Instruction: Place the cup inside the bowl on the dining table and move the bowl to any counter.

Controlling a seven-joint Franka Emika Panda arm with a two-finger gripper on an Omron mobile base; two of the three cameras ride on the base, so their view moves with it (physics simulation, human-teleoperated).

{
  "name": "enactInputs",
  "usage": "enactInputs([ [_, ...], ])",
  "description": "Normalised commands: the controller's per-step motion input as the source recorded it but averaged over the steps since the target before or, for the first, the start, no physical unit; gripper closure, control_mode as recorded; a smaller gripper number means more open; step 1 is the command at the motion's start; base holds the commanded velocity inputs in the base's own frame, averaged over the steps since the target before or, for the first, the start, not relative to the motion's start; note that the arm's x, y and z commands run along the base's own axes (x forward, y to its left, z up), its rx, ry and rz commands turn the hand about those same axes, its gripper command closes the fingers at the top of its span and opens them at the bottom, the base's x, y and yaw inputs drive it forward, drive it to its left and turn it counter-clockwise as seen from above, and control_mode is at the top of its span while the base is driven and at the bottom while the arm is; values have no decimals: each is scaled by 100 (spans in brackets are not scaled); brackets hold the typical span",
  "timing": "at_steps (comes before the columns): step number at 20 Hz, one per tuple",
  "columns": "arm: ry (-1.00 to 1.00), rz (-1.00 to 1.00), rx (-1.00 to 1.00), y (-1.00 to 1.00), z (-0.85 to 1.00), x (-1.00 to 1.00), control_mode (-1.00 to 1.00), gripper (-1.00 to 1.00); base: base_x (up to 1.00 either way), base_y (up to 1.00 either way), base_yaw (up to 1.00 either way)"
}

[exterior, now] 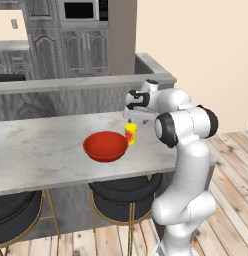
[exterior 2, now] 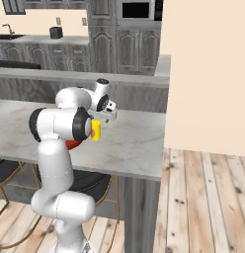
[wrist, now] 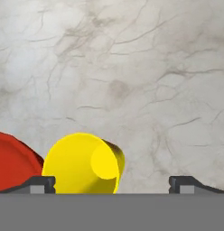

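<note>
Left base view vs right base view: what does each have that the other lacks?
Left base view alone: the whole wide glossy red bowl, clear of the arm, with two dark round gold-legged stools beneath. Right base view alone: a black sink with faucet on the far grey counter, and the arm hiding most of the bowl. Both: the small yellow cup standing beside the bowl on the marble dining table, with the claw above it.

No readable text, label, brand or number appears on anything.
</note>
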Motion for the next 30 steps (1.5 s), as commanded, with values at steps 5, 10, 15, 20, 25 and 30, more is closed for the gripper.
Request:
enactInputs([
  [5, 2, 0, 0, 0, -23, 11, -100, -100, 0, 0, 0],
  [10, 2, 0, 0, 0, -22, 9, -100, -100, 0, 0, 0],
  [15, 3, 0, 0, 0, -21, 6, -100, -100, 0, 0, 0],
  [20, 3, 0, 0, 0, -21, 6, -100, -100, 0, 0, 0],
  [25, 3, 0, 0, 0, -21, 3, -100, -100, 0, 0, 0],
  [30, 0, 0, 0, 0, -2, 0, -100, -100, 0, 0, 0],
])
